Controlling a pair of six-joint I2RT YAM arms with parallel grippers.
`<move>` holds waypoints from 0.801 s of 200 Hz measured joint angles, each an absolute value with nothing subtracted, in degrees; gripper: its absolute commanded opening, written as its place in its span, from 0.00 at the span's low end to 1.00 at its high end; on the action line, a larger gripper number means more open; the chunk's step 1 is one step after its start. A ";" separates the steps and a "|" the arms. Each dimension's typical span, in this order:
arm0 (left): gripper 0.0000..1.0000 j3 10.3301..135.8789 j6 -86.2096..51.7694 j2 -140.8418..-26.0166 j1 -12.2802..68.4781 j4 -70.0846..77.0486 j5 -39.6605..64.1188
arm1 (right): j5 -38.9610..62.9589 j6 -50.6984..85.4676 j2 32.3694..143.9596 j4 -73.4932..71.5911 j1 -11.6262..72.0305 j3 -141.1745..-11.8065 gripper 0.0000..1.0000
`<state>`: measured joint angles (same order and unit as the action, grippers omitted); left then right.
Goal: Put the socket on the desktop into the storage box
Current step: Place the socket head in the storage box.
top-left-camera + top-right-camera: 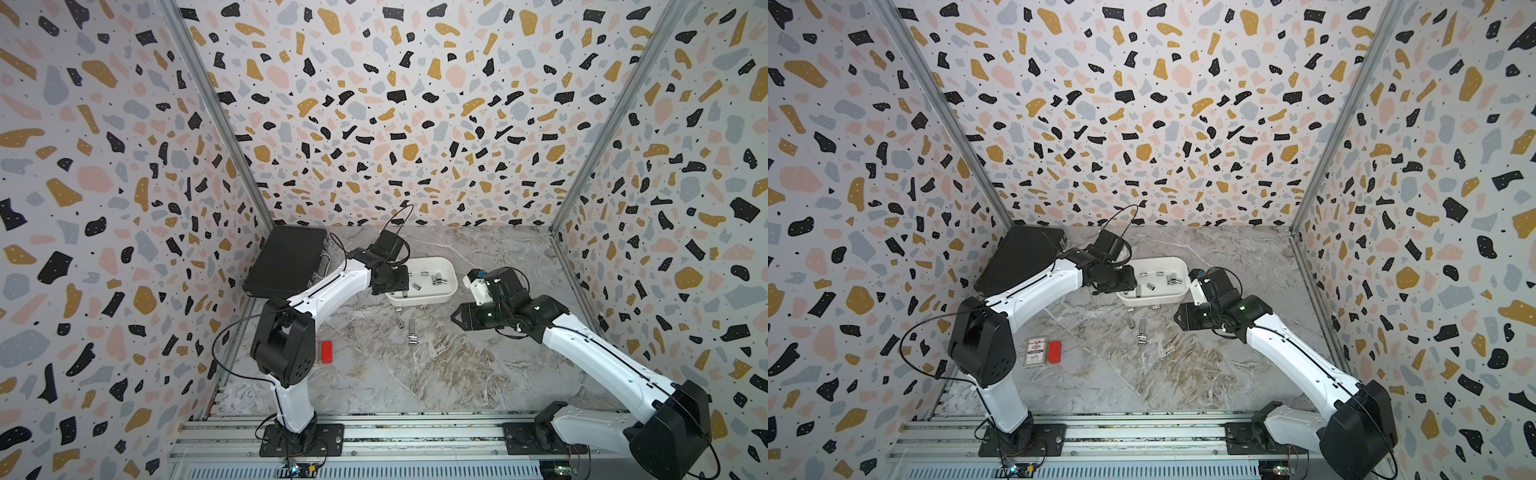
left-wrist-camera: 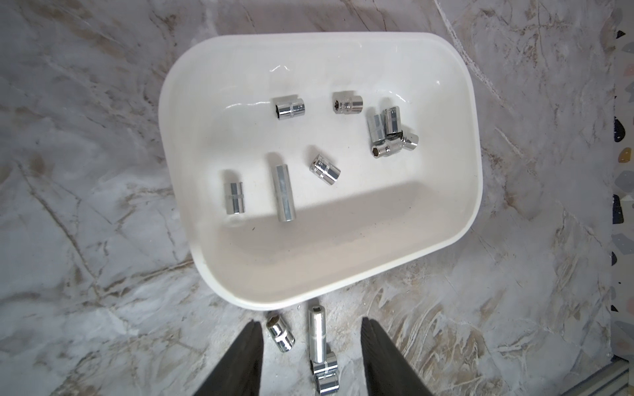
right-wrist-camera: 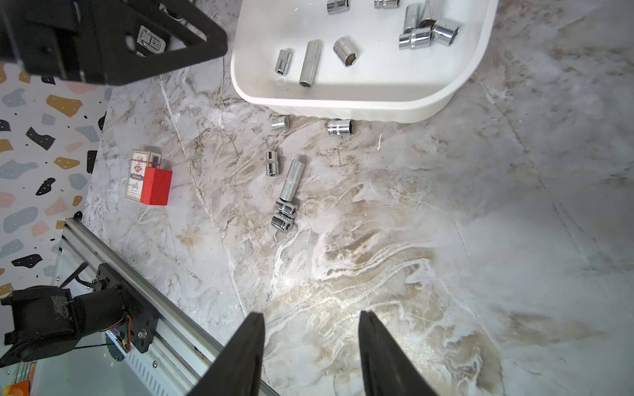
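Six loose sockets (image 3: pixel 292 180) on desk (image 3: pixel 446 240), just outside storage box's near side — two right by box, long one plus three short ones slightly farther out. Several boxed sockets (image 2: pixel 325 169) lie inside storage box, four bunched at one end. Left claw (image 2: pixel 310 320) partly open, grips nothing, hangs above box's left end. Right claw (image 3: pixel 310 313) partly open too, empty, over bare desk right of box. Black case (image 1: pixel 286 259) at far left of desk — red block (image 3: pixel 157 187) beside card pack (image 3: pixel 137 171) near left arm base.
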<state>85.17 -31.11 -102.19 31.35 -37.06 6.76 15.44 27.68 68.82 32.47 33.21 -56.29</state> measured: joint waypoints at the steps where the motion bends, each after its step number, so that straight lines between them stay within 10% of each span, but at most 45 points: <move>1: 0.50 85.08 -31.11 -102.08 31.35 -37.01 6.79 | 15.44 27.70 68.82 32.47 33.21 -56.27 0.51; 160: 0.57 56.88 -33.39 -75.35 31.07 -32.49 7.62 | 15.14 28.34 72.69 32.34 33.47 -56.27 0.54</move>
<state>56.88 -33.39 -75.35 31.07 -32.49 7.62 15.14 28.34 72.69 32.34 33.47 -56.27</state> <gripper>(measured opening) 0.564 0.537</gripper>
